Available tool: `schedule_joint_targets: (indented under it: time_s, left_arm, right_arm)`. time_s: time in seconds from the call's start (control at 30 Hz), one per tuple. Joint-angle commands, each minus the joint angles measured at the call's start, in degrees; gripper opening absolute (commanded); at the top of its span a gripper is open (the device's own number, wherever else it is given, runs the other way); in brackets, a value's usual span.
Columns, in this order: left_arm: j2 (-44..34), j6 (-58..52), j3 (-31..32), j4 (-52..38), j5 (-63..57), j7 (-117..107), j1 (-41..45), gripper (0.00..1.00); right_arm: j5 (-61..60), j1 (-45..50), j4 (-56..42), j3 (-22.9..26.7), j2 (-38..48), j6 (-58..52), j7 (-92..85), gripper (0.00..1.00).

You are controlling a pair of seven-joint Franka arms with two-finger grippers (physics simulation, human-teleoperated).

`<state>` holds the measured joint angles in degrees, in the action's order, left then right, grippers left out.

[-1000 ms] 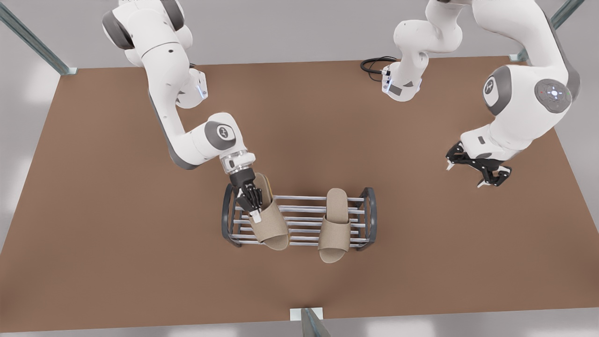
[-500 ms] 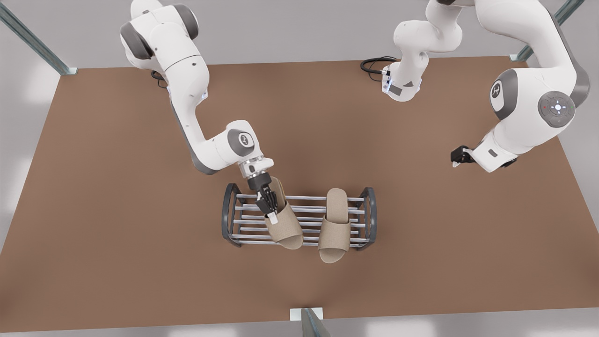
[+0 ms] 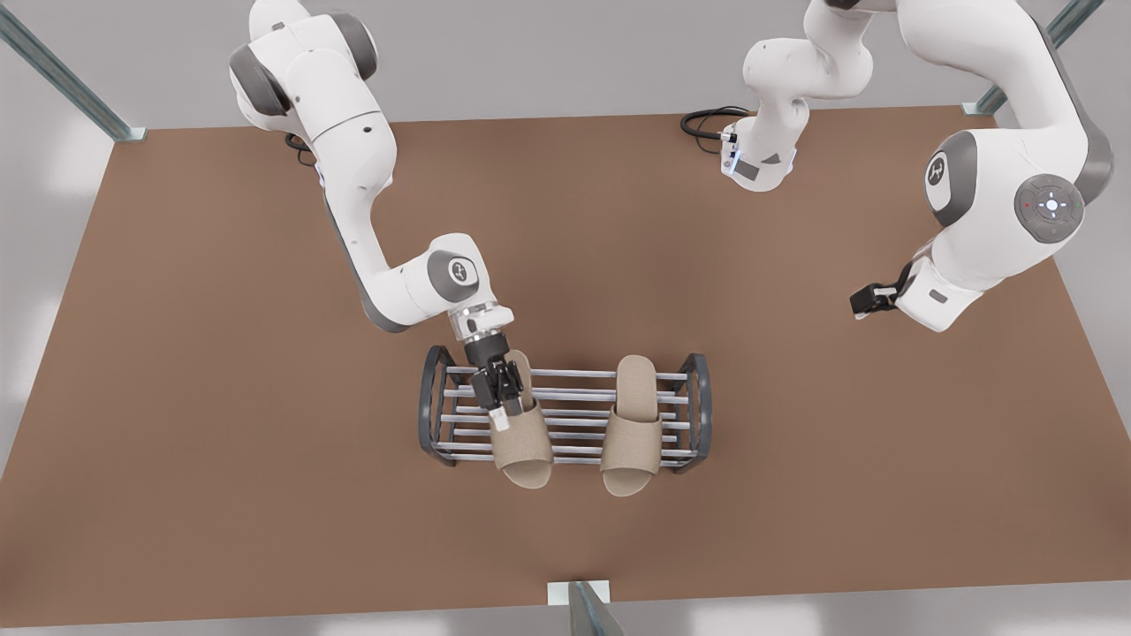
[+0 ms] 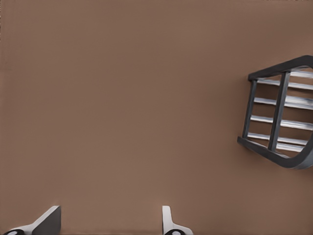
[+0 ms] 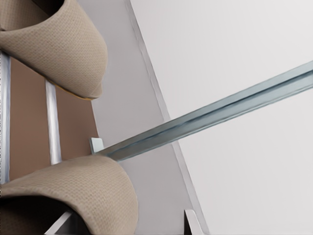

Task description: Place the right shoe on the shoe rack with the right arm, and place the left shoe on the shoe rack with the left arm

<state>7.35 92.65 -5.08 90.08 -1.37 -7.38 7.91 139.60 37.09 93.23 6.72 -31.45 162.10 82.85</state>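
On the brown table [image 3: 221, 353] the shoe rack [image 3: 565, 413] stands near the middle, its dark arched end frames joined by silver rods, and 2 tan slippers lie across its top tier with their toes toward the near edge. The right gripper [image 3: 502, 402] sits over the slipper nearer the front view's left [image 3: 521, 433], its fingers wide open about the side of the upper, so that slipper is released and resting on the rods. In the right wrist view this slipper's woven strap [image 5: 73, 196] is close to the camera, and the other slipper [image 5: 58, 44] lies beyond it, with rack rods and brown table between them. That second slipper [image 3: 633, 424] lies free on the rack toward the front view's right, just beside the first one but apart from it. The left gripper [image 3: 870, 300] waits well apart from the rack at the front view's right, above the bare table. In the left wrist view its 2 fingertips [image 4: 46, 221] stand wide apart with nothing between them, and one end frame of the rack [image 4: 281, 117] shows off to the side.
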Motion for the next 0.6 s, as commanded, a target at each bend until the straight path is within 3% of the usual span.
schedule_joint_targets:
  time_s: [0.0,0.57]
  left_arm:
    - [-0.06,-0.10,-0.01,0.01,-0.04,-9.94,0.00,1.00]
    - [-3.57,-0.89,-0.01,0.27,0.05,-1.68,0.35,1.00]
  right_arm:
    - [-0.39,0.00,0.02,0.05,-0.10,0.76,-0.58,1.00]
    - [0.67,-0.53,13.82,-0.30,10.18,0.85,-1.29,1.00]
